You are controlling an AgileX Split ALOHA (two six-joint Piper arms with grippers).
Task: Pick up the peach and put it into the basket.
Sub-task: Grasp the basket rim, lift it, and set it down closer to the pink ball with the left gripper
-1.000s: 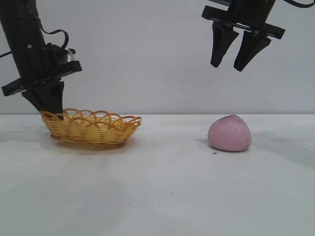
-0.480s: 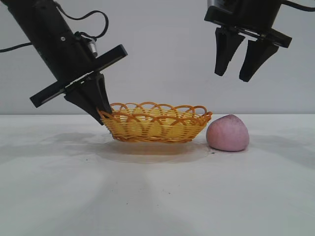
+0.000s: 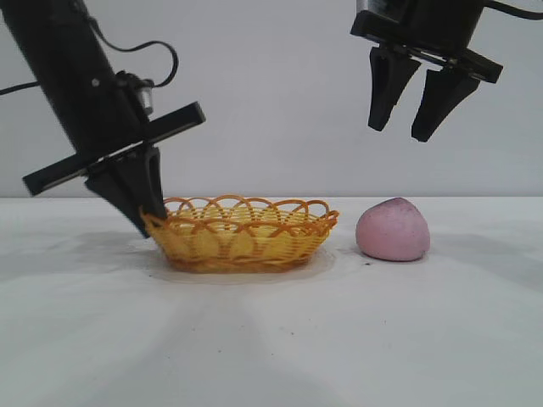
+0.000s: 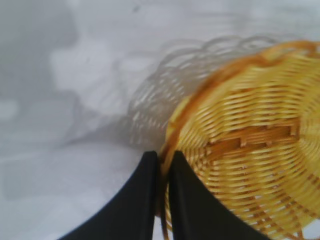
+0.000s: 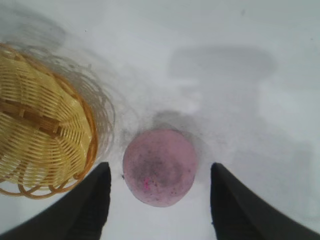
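Note:
The pink peach [image 3: 393, 229] sits on the white table at the right. High above it hangs my right gripper [image 3: 399, 131], open and empty. From the right wrist the peach [image 5: 160, 166] shows between the two spread fingers [image 5: 102, 200], far below them. The yellow wicker basket [image 3: 242, 233] with orange looped rim rests on the table left of the peach, a small gap between them. My left gripper [image 3: 148, 222] is shut on the basket's left rim. In the left wrist view its fingertips [image 4: 172, 162] pinch the basket's rim [image 4: 186, 115].
The white table [image 3: 271, 339] stretches open in front of the basket and the peach. A plain grey wall stands behind. The basket's edge [image 5: 40, 135] lies close beside the peach in the right wrist view.
The left gripper pulled the basket far to the right, close to the peach, then drew it back a little to the left. The right gripper has barely moved.

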